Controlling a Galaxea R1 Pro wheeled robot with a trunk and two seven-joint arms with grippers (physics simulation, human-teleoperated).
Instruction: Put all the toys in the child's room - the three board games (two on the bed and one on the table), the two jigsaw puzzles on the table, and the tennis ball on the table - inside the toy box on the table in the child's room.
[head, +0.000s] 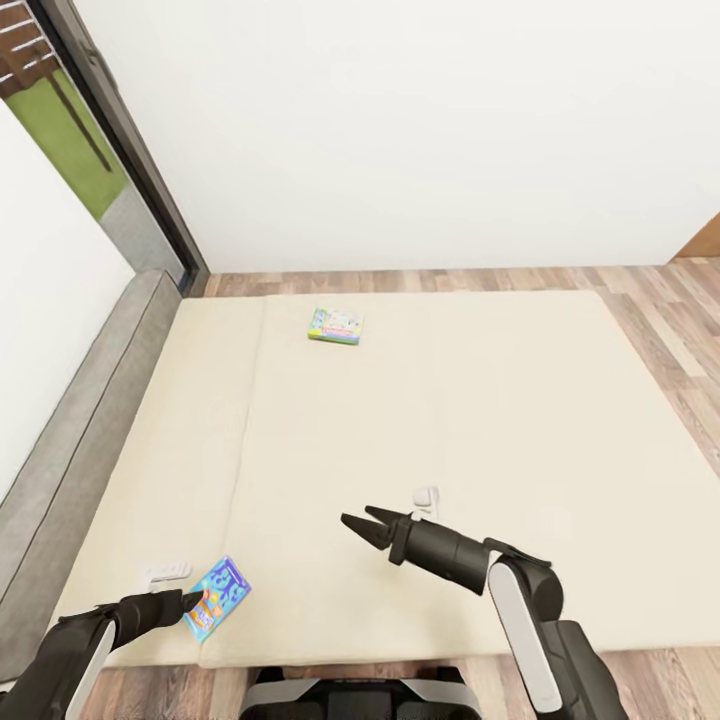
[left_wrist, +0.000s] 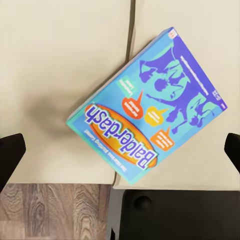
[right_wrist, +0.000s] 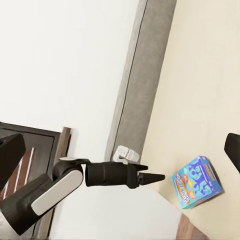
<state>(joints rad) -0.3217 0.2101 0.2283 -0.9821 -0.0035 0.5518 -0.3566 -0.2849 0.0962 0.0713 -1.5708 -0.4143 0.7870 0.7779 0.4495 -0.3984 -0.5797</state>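
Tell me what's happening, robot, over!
Left hand open, right beside blue board game at bed edge. Right hand open, empty. Second game far across mattress. Nothing blocking.

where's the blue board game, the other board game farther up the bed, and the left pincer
blue board game (left_wrist: 145, 105): left wrist view, middle of its printed cover
other board game (head: 336, 325): head view, centre of its lid
left pincer (head: 196, 598): head view, fingertips at the blue game's edge
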